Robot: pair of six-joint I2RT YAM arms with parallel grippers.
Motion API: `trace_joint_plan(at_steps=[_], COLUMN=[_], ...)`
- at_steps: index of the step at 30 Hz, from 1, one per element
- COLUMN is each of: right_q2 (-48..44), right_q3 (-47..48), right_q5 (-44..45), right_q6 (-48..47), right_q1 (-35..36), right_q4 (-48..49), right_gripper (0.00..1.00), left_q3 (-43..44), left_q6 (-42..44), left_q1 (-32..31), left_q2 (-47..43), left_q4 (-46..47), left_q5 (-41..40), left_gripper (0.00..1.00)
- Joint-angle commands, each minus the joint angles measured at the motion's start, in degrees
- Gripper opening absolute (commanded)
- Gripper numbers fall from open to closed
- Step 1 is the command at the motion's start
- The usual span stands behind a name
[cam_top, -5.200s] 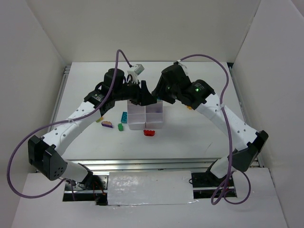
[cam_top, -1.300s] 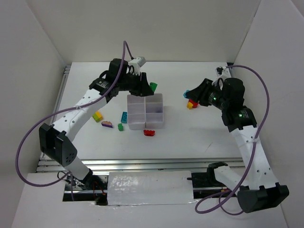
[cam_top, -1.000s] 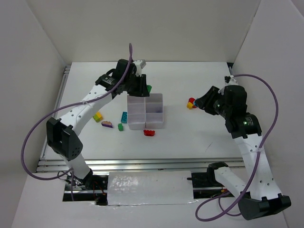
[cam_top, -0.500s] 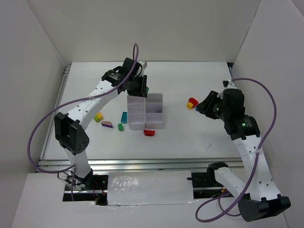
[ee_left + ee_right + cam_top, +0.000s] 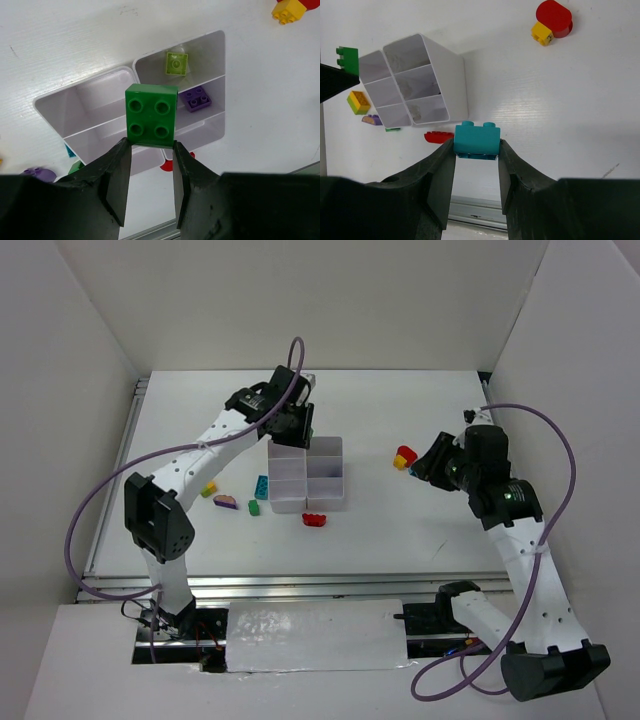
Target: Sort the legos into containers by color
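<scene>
Two bricks held: left end effector clamped on green brick above the tray, seemingly over its dividers; right end effector clamped on teal brick, well apart. Next: centre green over one cell, release.

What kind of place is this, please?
Probably a robot test booth: plain white panels enclose a white table, and the left arm and right arm stand at its metal rail.
</scene>
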Motion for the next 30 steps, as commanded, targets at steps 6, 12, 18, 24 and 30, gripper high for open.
trace_joint_plan(at_steps=[6, 12, 18, 24, 30], right_q2=[1.47, 1.47, 1.65, 1.74, 0.42], right_q3=[1.77, 0.98, -0.16, -0.87, -3.15], right_q5=[-0.13, -1.36, -1.27, -0.65, -1.09], right_q6=[-3.25, -2.99, -2.9, -3.07, -2.81], right_q1=[0.32, 0.32, 0.41, 0.32, 0.32], right_q4=[0.61, 1.49, 2.37, 2.98, 4.21], right_gripper=[0.0, 0.0, 0.0, 0.0, 0.0], left_q3=[4.22, 4.39, 4.22, 5.88, 8.53], left_q6=[-0.82, -0.73, 0.23, 0.85, 1.02], left_q1=[0.01, 0.01, 0.01, 0.01, 0.01], left_q2=[0.83, 1.36, 1.71, 3.29, 5.14], left_q4=[0.26, 0.7, 0.7, 0.09, -1.32], left_q5=[-2.34, -3.48, -4.71, -5.68, -6.56], left_gripper=[0.0, 0.0, 0.0, 0.0, 0.0])
